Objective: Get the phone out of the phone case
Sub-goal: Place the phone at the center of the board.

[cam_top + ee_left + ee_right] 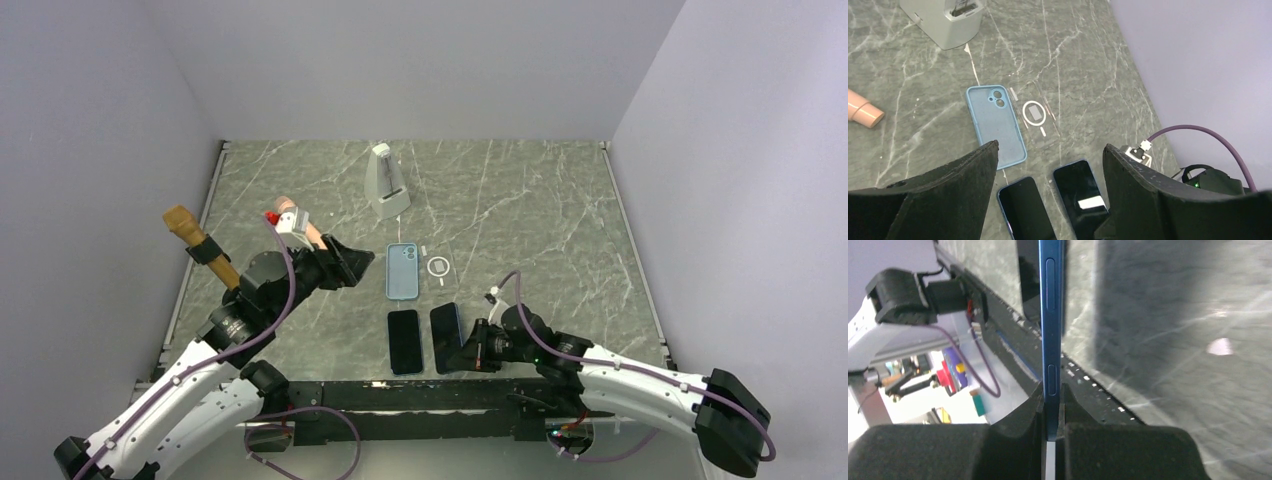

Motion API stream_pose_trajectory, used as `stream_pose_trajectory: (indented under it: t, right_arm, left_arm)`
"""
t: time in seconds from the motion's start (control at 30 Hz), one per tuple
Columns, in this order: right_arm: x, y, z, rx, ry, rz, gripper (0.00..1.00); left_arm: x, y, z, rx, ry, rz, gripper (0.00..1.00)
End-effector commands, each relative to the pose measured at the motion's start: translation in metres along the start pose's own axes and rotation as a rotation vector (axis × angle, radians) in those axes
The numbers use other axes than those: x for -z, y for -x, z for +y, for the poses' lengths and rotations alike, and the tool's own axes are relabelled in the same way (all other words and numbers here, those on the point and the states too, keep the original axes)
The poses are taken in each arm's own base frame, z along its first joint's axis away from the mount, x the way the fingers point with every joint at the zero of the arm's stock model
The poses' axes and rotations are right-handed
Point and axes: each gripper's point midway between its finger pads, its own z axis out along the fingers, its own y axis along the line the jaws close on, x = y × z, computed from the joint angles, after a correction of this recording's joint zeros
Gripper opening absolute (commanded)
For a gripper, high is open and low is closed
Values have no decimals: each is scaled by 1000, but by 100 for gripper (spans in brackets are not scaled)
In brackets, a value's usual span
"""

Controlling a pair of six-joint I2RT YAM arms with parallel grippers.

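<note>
Seen from above, two robot arms reach in from the 6 o'clock edge of a dark marbled table. The right gripper is clenched on one end of a blue phone, with a pad on each flat face. Its wrist camera looks straight along the phone's thin side, where two buttons show. In the overhead view this phone sits near the table's 6 o'clock edge, slightly right of centre; whether it rests on the marble or is lifted clear cannot be told. A second phone lies flat with a dark screen, just beside it at 9 o'clock. At 12 o'clock from the pair lies an empty light blue case, inside facing up. A clear case with a white ring sits at the blue case's 3 o'clock. A grey stand stands farther off at 12 o'clock. The left gripper hovers at the blue case's 9 o'clock, fingers spread wide, holding nothing. The held phone looks bare, so its removal seems done; whether the second phone wears a case is unclear. The phone is probably rigid, dense and glass-faced, so it would be slippery and could break if dropped on stone. Pinched at one end, its length would lever against the pads, so a hold nearer the middle seems safer. The cases look light and bendable, best peeled from a corner.
</note>
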Motion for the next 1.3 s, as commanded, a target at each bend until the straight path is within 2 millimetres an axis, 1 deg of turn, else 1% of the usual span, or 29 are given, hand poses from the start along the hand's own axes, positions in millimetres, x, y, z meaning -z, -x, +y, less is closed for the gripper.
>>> stream_pose_trajectory:
  t: [0.0, 0.1, 0.3, 0.6, 0.77, 0.93, 1.03, 1.27]
  right_arm:
    - [0, 31, 33, -25, 125, -153, 0]
    - [-3, 29, 30, -32, 117, -141, 0]
    - [-8, 23, 31, -30, 125, -100, 0]
    - [-13, 14, 25, -31, 123, -53, 0]
    - [-15, 11, 22, -50, 120, -38, 0]
    - [-15, 10, 17, -63, 107, -42, 13]
    - [-15, 9, 14, -72, 93, -40, 23]
    - [-15, 7, 9, -86, 69, -29, 35]
  left_arm:
    - [2, 3, 8, -29, 32, -21, 79]
    - [0, 4, 6, -20, 29, -18, 79]
    - [-6, 1, -1, -6, -1, 1, 79]
    - [-1, 3, 1, -8, 7, -10, 79]
    - [-2, 1, 1, -6, 8, -3, 79]
    - [-4, -2, 0, 7, -6, 3, 79]
    - [-4, -3, 1, 4, -2, 6, 79]
    - [-4, -3, -1, 5, -12, 6, 79]
